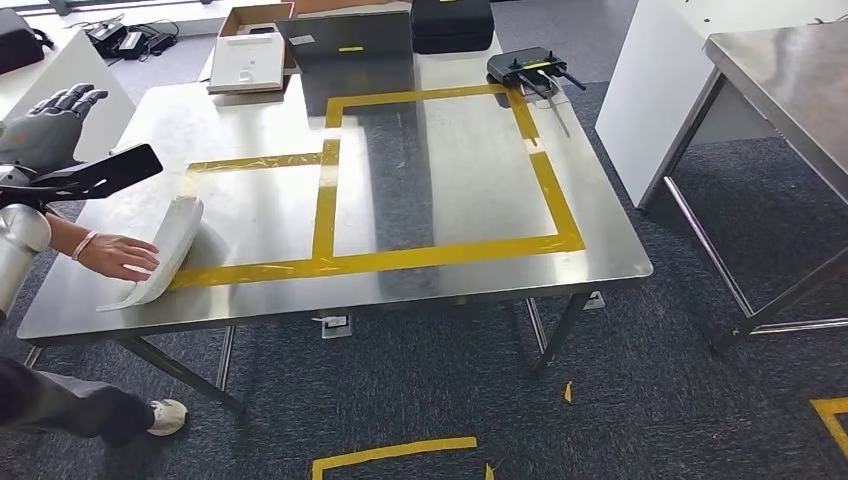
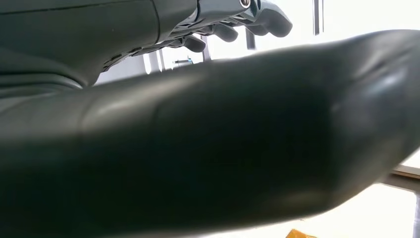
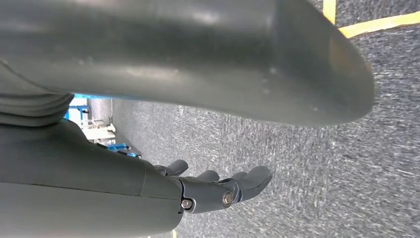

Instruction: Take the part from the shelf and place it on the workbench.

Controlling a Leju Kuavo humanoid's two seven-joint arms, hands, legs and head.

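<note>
The part, a white curved panel [image 1: 165, 250], lies on the steel workbench [image 1: 480, 290] at its front left corner, beside the yellow tape outline. A person's hand [image 1: 120, 255] rests on the panel. My left hand [image 1: 50, 125] is raised above the bench's left edge, well apart from the panel, fingers spread and holding nothing; its dark fingers [image 2: 237, 25] reach out past the thick thumb in the left wrist view. My right hand [image 3: 218, 188] hangs over grey carpet with its fingers loosely out and nothing in it.
At the bench's far edge stand a cardboard box [image 1: 250, 55], a dark panel [image 1: 345, 45], a black case [image 1: 452, 25] and a black device with antennas [image 1: 530, 68]. A second steel table [image 1: 790, 80] is at right. The person's shoe [image 1: 165, 415] is by the left leg.
</note>
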